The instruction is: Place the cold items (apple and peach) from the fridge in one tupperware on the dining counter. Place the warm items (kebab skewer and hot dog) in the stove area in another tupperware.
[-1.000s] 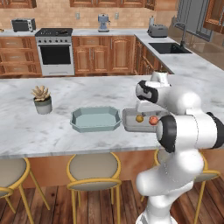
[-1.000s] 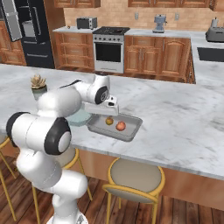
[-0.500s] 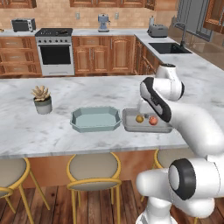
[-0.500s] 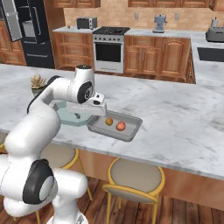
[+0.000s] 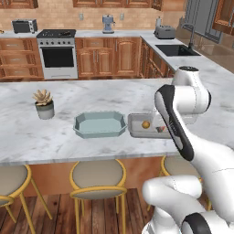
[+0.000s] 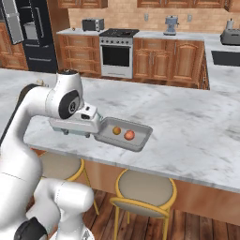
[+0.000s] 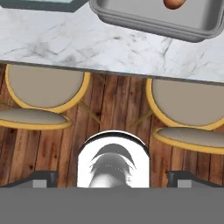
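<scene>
On the dining counter [image 5: 91, 91] a pale teal tupperware [image 5: 99, 124] lies empty beside a greyish tupperware [image 6: 140, 140]. In the greyish one lie an orange-yellow peach [image 6: 116, 131] and a redder apple [image 6: 129, 135]. My gripper [image 6: 76, 133] hangs open and empty over the counter's near edge, just left of the greyish tray in the right base view. In the hand view the open gripper [image 7: 113, 177] looks down past the counter edge, with the greyish tupperware [image 7: 131, 19] at the top. The stove [image 5: 57, 52] and the black fridge [image 6: 37, 42] stand at the back. No kebab skewer or hot dog can be made out.
A small potted plant [image 5: 44, 103] stands on the dining counter left of the teal tray. Yellow-framed stools [image 5: 98, 176] line the near side over a wooden floor. A sink [image 5: 178, 49], a toaster [image 5: 164, 31] and a coffee machine [image 5: 108, 23] sit on the wall counters.
My hand has drawn back from above the greyish tray toward the counter's near edge, and the arm has swung upright. The jaws stay open. Both fruits lie still in the tray.
</scene>
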